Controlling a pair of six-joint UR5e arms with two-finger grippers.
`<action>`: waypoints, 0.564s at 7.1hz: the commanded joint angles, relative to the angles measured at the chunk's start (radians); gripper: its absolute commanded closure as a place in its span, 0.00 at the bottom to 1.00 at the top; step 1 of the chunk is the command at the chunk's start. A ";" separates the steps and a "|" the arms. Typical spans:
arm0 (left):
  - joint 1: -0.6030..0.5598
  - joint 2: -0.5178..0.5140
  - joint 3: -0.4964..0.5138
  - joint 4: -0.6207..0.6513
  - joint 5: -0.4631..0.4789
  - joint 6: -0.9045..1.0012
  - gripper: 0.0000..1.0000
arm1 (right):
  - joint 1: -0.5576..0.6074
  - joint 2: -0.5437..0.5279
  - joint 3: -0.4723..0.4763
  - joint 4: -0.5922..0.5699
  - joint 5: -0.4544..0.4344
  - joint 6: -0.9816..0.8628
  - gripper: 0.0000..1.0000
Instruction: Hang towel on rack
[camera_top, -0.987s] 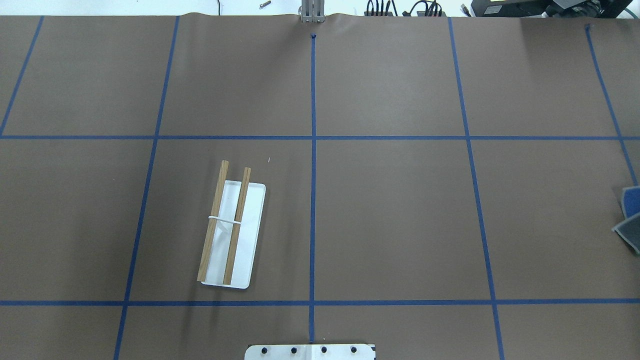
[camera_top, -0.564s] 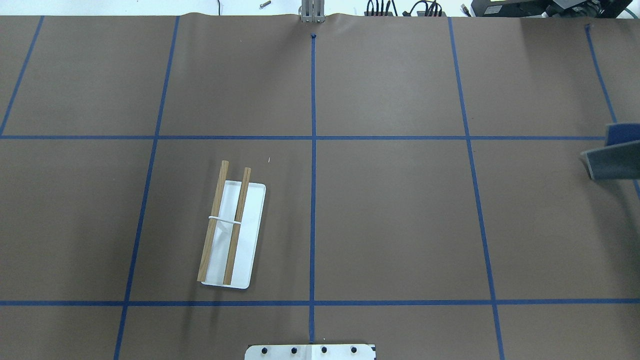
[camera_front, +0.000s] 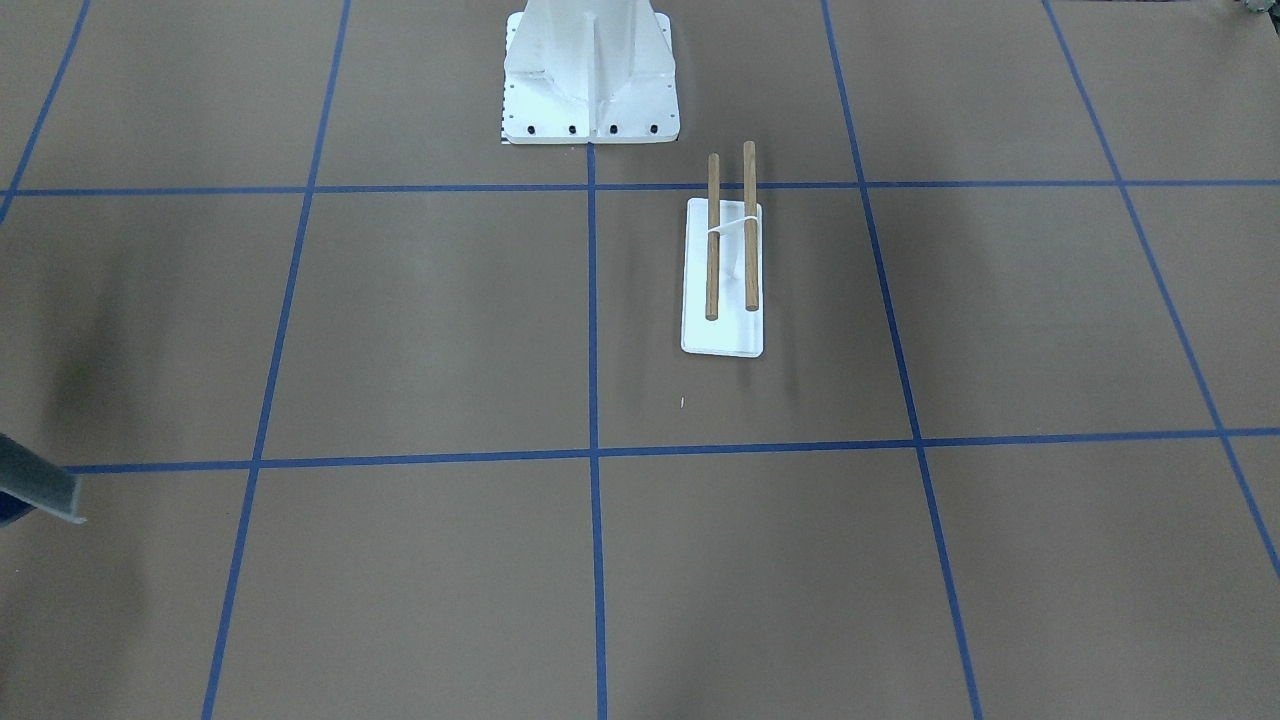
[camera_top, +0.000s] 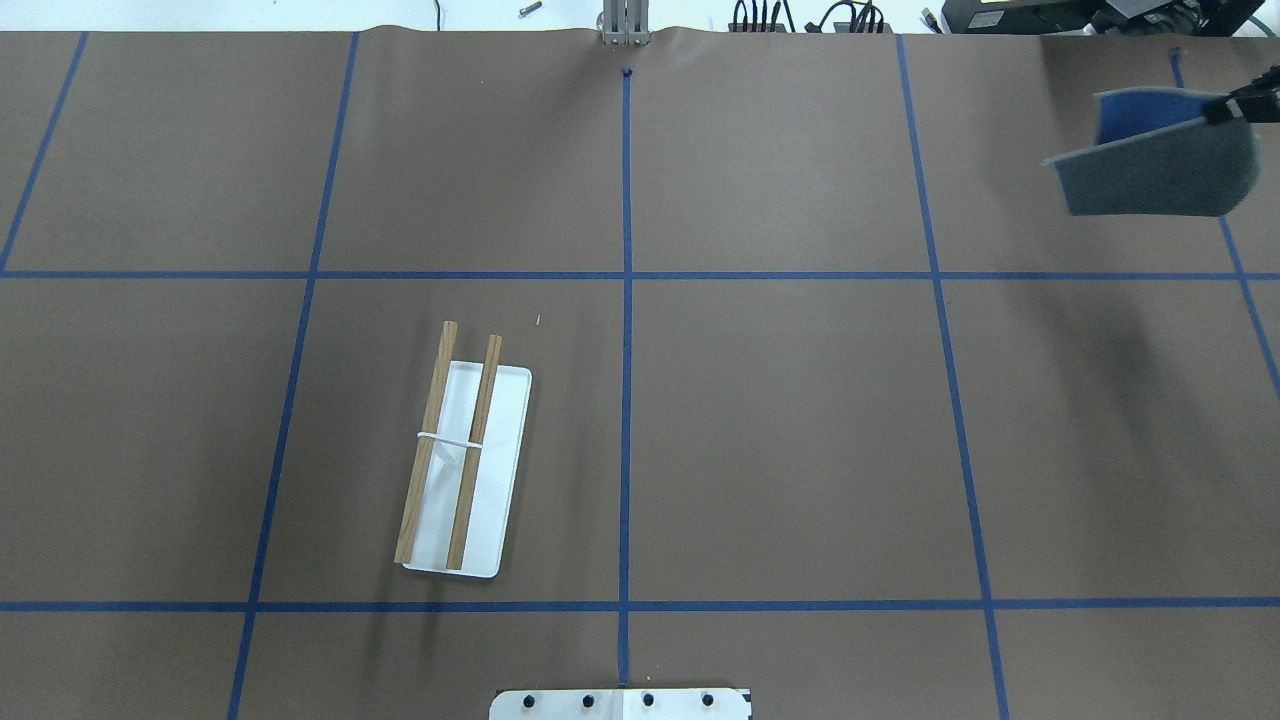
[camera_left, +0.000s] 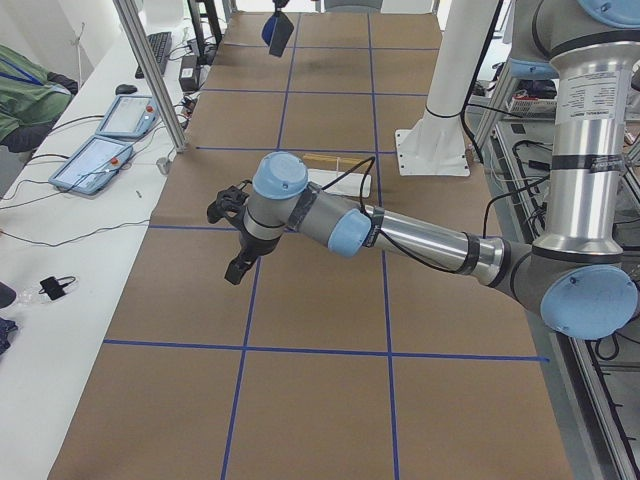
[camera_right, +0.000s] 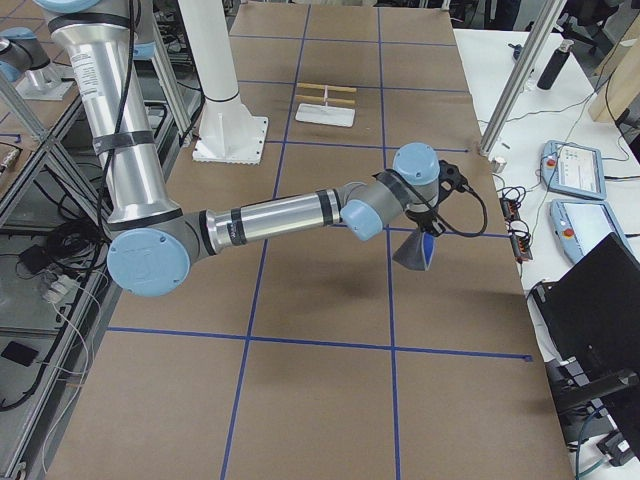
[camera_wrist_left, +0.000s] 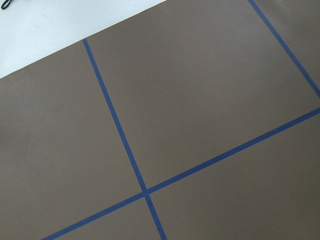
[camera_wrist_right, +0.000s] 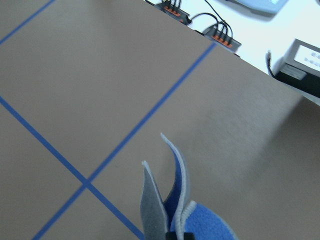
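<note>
Right gripper (camera_top: 1228, 108) jaws are pinched tight on one corner of the towel (camera_top: 1150, 178), and the cloth hangs free in the air, grey face out, blue showing behind. A second ago it was just peeking in at the right edge, nearer the robot; now it has swung up to the far right of the table (camera_top: 800, 420). So it's lifted and travelling, but not yet toward the rack (camera_top: 497, 460), which sits untouched on the near left, both rods bare. A long carry across remains, I'd say. Left gripper (camera_left: 238, 262) hovers out left; can't tell its jaws.
</note>
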 joint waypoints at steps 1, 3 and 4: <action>0.034 -0.090 -0.005 -0.013 -0.072 -0.198 0.02 | -0.074 0.026 0.107 0.004 -0.005 -0.001 1.00; 0.141 -0.179 -0.002 -0.013 -0.084 -0.506 0.02 | -0.149 0.092 0.190 0.005 -0.030 0.098 1.00; 0.181 -0.216 0.001 -0.011 -0.082 -0.745 0.02 | -0.220 0.127 0.227 0.004 -0.101 0.155 1.00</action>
